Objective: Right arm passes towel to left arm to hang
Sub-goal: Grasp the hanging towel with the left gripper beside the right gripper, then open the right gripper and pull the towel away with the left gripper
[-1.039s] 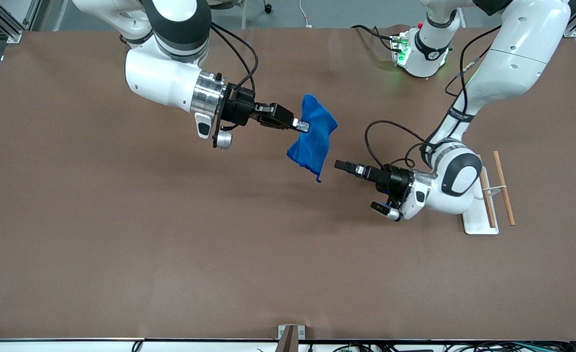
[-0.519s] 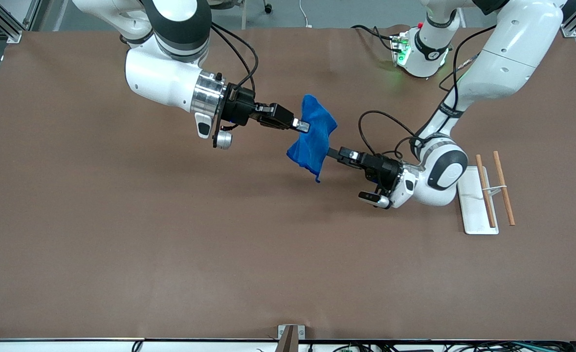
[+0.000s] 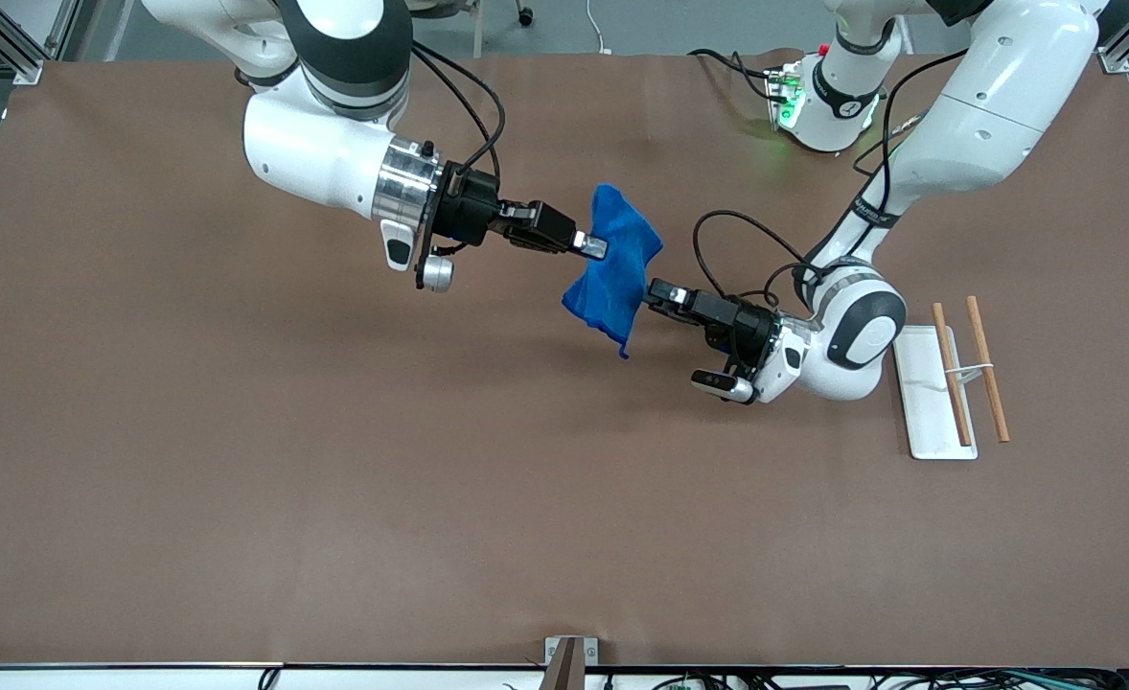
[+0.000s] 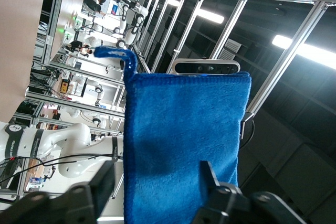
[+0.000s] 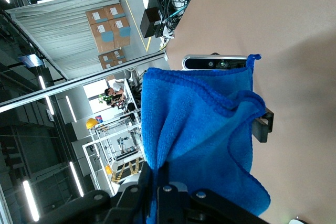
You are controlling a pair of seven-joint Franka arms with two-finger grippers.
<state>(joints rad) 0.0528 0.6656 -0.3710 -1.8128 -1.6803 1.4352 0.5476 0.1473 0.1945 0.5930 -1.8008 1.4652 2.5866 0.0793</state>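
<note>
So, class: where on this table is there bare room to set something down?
Free: the wide brown table nearer the front camera than both arms. Crowded: the middle, where the right gripper holds the towel up with the left gripper at its edge, and around the white rack at the left arm's end.

The towel [image 3: 615, 270] hangs above the middle of the surface [image 3: 334, 479], between the right pincer [image 3: 591, 246] and the left pincer [image 3: 656, 290]. A rack stands toward the left arm's end, two sticks [image 3: 988, 381] held up off its base.
</note>
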